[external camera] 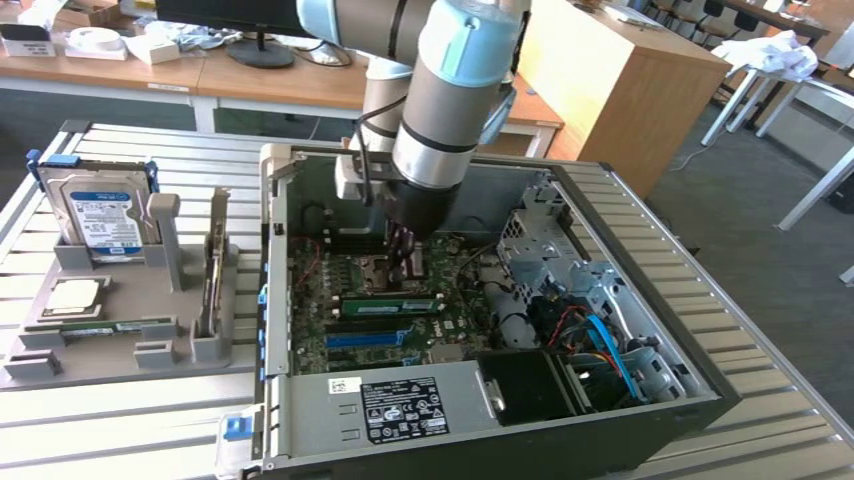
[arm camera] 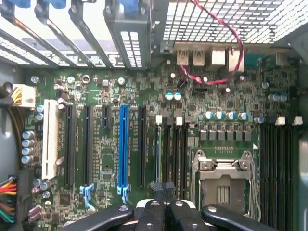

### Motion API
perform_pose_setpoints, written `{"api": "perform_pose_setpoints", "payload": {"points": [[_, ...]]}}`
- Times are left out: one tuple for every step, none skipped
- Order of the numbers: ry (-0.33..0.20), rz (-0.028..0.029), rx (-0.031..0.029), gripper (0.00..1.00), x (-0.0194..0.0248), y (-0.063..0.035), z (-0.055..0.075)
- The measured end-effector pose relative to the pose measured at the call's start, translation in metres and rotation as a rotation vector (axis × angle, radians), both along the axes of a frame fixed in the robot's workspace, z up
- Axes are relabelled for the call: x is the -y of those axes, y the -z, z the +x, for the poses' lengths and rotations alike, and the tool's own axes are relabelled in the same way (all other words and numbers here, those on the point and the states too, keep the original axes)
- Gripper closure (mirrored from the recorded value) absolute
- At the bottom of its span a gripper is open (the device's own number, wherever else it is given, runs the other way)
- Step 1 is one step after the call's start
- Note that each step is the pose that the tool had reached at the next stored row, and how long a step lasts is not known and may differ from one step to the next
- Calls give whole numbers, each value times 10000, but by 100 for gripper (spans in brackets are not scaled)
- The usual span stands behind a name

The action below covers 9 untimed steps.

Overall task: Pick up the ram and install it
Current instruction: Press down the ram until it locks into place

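Hovering low inside the open black and silver computer case (external camera: pixel 627 415), the black two-fingered gripper (arm camera: pixel 166 211) has its fingers pressed together with nothing visible between them, so it reads as fully closed and empty-handed. Just ahead of its fingertips, the ram, a long thin green circuit-board stick (arm camera: pixel 158 154), stands on edge in one of the black memory slots with white end latches on the green motherboard (arm camera: pixel 231 103). From the exterior view the same ram (external camera: pixel 390 303) lies in line with the slots, one black slot away from the long blue expansion slot (external camera: pixel 367 338). That seating suggests the stick is already in its socket, and closed fingers suit pushing down on its top edge better than grasping it; whether the fingertips actually touch it cannot be told. The arm comes straight down from above, probably so that any force runs along the slot rather than across it. Beside the slots the silver processor socket frame (arm camera: pixel 224 175) sits bare. Outside the case, on the exterior view's left, a grey moulded parts holder (external camera: pixel 127 350) keeps spare components upright or cradled for easy top-down grasping, among them a silver hard drive with a blue and white label (external camera: pixel 104 215) and what looks like another green stick (external camera: pixel 100 326).
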<state>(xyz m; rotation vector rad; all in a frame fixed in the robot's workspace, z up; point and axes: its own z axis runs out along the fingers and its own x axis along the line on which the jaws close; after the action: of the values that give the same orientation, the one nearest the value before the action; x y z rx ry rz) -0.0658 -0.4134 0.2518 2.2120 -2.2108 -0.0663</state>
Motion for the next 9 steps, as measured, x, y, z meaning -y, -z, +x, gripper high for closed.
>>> {"api": "perform_pose_setpoints", "payload": {"points": [[0, 0, 0, 90, 0, 0, -13], [0, 0, 0, 90, 0, 0, -26], [1, 0, 0, 90, 0, 0, -40], [1, 0, 0, 90, 0, 1, -53], [0, 0, 0, 90, 0, 1, -68], [1, 0, 0, 90, 0, 1, -81], [0, 0, 0, 90, 0, 1, -94], [1, 0, 0, 90, 0, 1, -107], [0, 0, 0, 90, 0, 1, -121]]}}
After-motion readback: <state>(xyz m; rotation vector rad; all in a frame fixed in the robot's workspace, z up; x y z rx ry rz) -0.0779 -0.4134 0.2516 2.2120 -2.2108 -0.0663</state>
